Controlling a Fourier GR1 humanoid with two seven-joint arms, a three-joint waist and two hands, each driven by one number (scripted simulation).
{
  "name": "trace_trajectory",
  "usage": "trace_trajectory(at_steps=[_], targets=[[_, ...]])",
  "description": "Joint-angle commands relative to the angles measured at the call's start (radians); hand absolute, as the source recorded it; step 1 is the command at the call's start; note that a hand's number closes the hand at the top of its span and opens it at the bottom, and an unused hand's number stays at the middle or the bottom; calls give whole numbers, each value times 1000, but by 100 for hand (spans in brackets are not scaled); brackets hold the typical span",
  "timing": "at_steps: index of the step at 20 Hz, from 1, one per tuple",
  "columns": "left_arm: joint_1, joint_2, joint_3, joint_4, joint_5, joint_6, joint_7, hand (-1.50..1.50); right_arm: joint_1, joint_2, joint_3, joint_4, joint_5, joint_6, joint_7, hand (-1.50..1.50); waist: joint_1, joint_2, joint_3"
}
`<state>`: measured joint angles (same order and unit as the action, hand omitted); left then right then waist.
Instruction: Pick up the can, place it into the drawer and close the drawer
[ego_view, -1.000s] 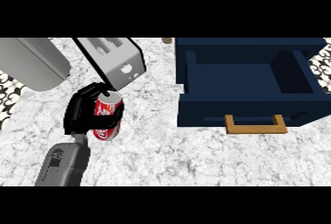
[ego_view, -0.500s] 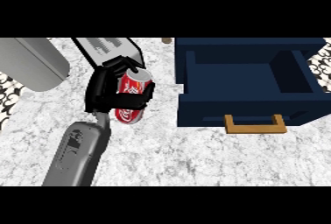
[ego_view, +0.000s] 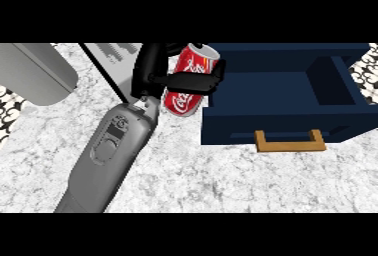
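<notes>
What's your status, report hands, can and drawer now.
Left hand fingers curled round the red cylindrical soda can. Right hand out of view. Can beside the open navy drawer's left wall, not inside. Nothing blocking.

Robot hand (ego_view: 159, 75) fingers cover the can's (ego_view: 189, 85) middle band. Drawer (ego_view: 288, 95) cut off at frame's right and top. Forearm (ego_view: 111, 155) cut off at lower left.

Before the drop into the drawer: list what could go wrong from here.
1. The red soda can, tilted in the left hand, overlaps the open dark blue drawer's left wall in this view; it may clip that wall.
2. Released tilted, it could roll.
3. The tan handle must be pushed afterwards.
</notes>
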<state>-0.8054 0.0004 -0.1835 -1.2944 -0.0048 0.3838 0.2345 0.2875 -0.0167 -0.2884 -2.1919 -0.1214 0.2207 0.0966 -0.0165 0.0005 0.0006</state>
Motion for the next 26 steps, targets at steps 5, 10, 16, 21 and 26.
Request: trace_trajectory(at_steps=[5, 10, 16, 21, 26], targets=[[-284, 0, -60, 235, 90, 129, 22, 150, -51, -19, 3, -3, 12, -24, 59, -150, -12, 4, 0], [-410, 0, -26, 293, 93, 124, 73, 150, 3, 16, 20, -6, 43, -21, 9, -150, -6, 1, 0], [-552, 0, -33, 496, 153, 151, 39, 150, 36, 16, 51, -24, 16, -16, -11, -150, -19, 4, 0], [-613, 0, -84, 623, 245, 161, -30, 150, -21, -16, 6, -5, -16, -11, 28, -150, -30, 7, 1], [-666, 0, -100, 724, 308, 141, -94, 150, -99, -21, 33, 95, 48, -27, -6, -150, -33, 14, 1]])
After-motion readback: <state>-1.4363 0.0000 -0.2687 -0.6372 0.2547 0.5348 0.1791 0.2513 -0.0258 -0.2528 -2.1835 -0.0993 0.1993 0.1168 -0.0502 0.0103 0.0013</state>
